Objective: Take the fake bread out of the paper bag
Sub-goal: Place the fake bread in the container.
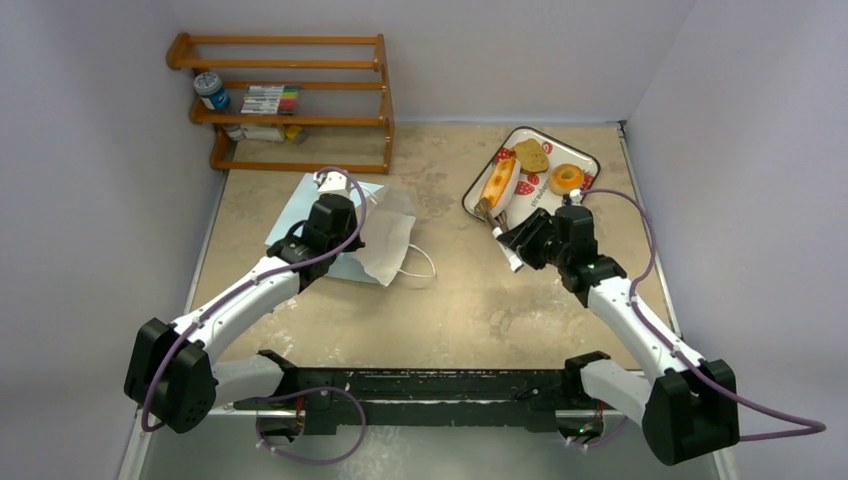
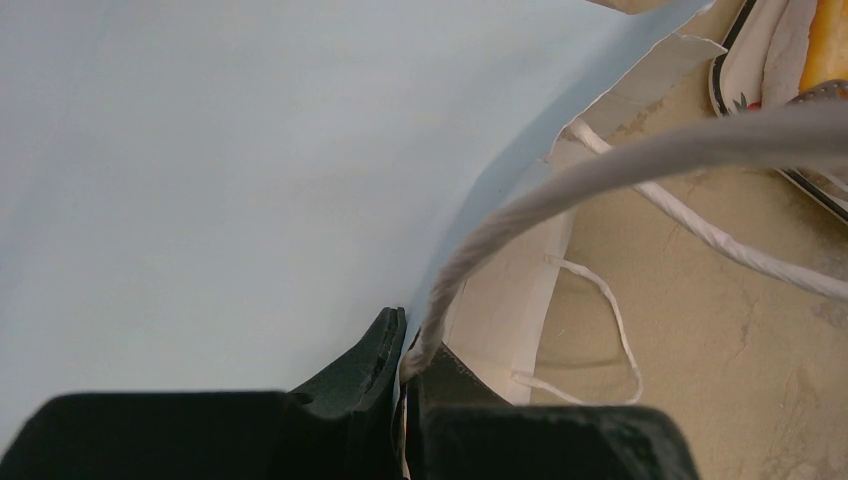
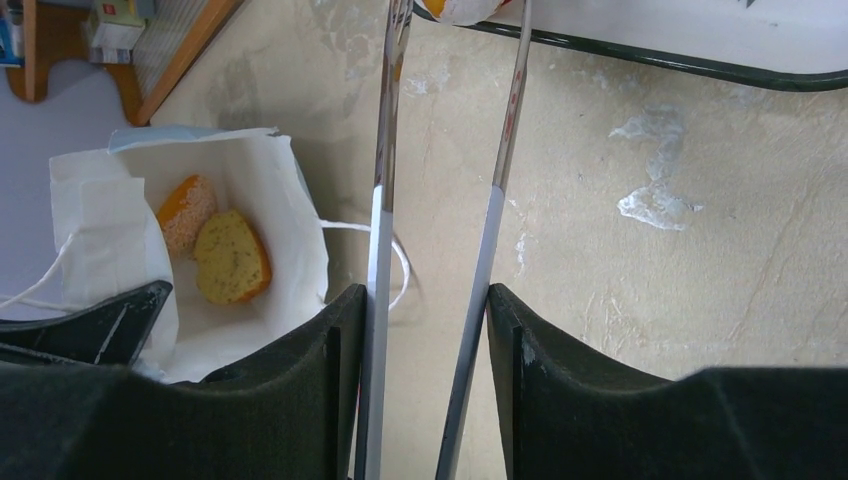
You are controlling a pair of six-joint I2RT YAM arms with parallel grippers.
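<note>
The light blue paper bag [image 1: 300,215] lies on its side at the left, its white mouth [image 1: 388,240] facing right. My left gripper [image 1: 333,203] is shut on the bag's rim and a white cord handle [image 2: 520,210]. In the right wrist view the bag [image 3: 270,190] holds a golden toast slice [image 3: 232,258] and an orange-tan piece [image 3: 185,213]. My right gripper [image 3: 430,310], part open, holds metal tongs [image 3: 383,220]. The tong tips reach the long roll [image 1: 498,182] on the tray. A toast slice [image 1: 531,155] and a ring doughnut [image 1: 567,178] also lie there.
The white strawberry-print tray [image 1: 590,160] stands at the back right, and its dark rim [image 3: 650,62] shows in the right wrist view. A wooden shelf [image 1: 290,100] with a jar and markers stands at the back left. A loose cord handle [image 1: 425,262] lies on the table.
</note>
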